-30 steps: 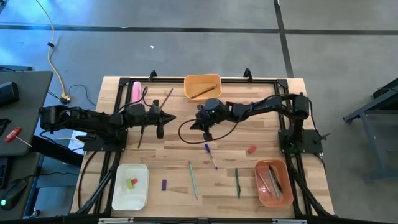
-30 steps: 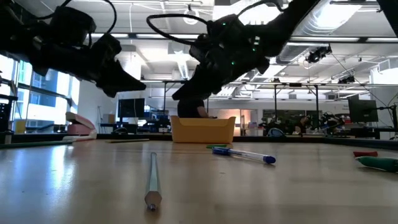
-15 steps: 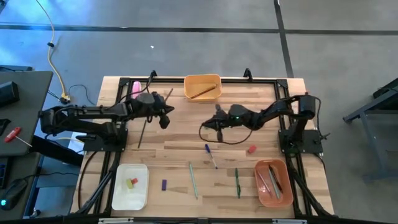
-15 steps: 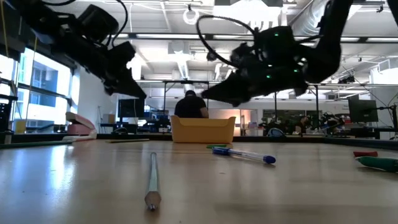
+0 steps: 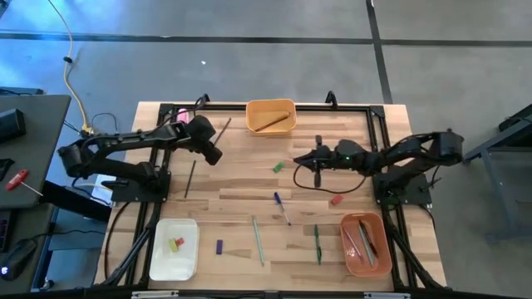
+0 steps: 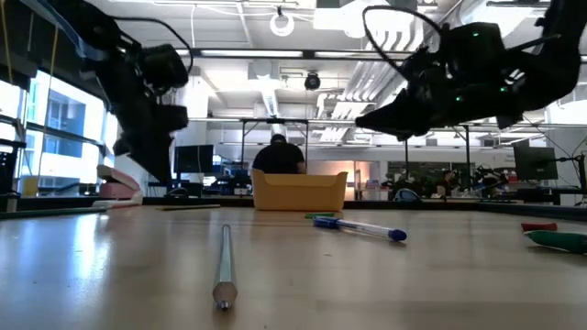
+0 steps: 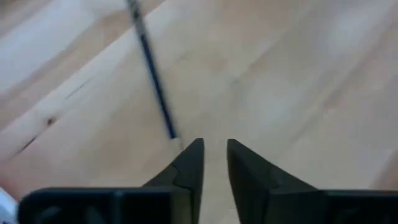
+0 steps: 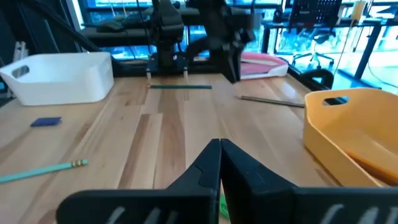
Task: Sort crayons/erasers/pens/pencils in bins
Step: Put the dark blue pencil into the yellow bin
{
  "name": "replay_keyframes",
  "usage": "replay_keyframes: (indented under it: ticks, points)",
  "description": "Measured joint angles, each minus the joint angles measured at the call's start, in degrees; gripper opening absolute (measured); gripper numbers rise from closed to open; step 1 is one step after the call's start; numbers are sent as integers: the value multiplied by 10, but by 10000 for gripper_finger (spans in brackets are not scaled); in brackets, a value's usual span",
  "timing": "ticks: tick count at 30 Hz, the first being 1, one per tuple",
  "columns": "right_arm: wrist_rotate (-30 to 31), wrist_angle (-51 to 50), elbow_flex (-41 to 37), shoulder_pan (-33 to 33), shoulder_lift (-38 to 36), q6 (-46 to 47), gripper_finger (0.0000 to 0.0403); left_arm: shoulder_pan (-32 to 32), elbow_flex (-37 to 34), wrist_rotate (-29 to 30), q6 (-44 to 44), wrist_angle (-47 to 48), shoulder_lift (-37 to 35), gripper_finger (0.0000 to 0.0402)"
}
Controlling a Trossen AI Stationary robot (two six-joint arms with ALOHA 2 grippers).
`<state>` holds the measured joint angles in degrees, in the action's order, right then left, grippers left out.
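The left gripper (image 7: 210, 163), slightly parted and empty, hangs near the table's (image 5: 241, 178) far-left corner, probably just above the dark pencil (image 7: 153, 81), whose length points away from the fingertips.

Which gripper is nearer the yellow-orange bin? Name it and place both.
Right, narrowly. The left gripper hangs beyond the left side of the yellow-orange bin, toward the table's front. The right gripper hangs in front of it, slightly right and nearer.

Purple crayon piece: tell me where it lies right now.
In the high view the purple crayon piece lies on the table's near left part, just right of the white bin and left of the long teal pen, touching neither.
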<state>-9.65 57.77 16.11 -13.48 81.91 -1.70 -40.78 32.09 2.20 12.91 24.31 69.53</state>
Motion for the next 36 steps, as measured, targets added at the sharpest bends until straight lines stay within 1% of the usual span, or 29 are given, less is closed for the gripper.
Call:
replay_keyframes:
  ticks: [4,7,10,13,18,21,28,32,36]
  points:
    - [0,3,-19,0,-37,0,0,-14,1,1,0,-41,52,106]
    - [0,3,-25,2,-53,0,0,-22,0,24,-4,-59,87,130]
    - [1,3,-26,9,-55,-3,0,-29,0,38,-16,-71,115,142]
    - [1,2,-24,13,-54,-6,0,-35,1,45,-25,-87,134,143]
    - [2,3,-24,16,-54,-8,0,-44,2,37,-38,-99,150,119]
    - [2,3,-24,16,-54,-10,0,-39,2,37,-42,-98,150,91]
    - [4,3,-24,16,-54,-11,0,-40,-5,19,-86,-98,151,29]
    - [4,3,-24,16,-54,-11,0,-38,-6,19,-91,-97,150,13]
    - [4,3,-23,16,-54,-7,0,-37,-8,32,-87,-87,142,10]
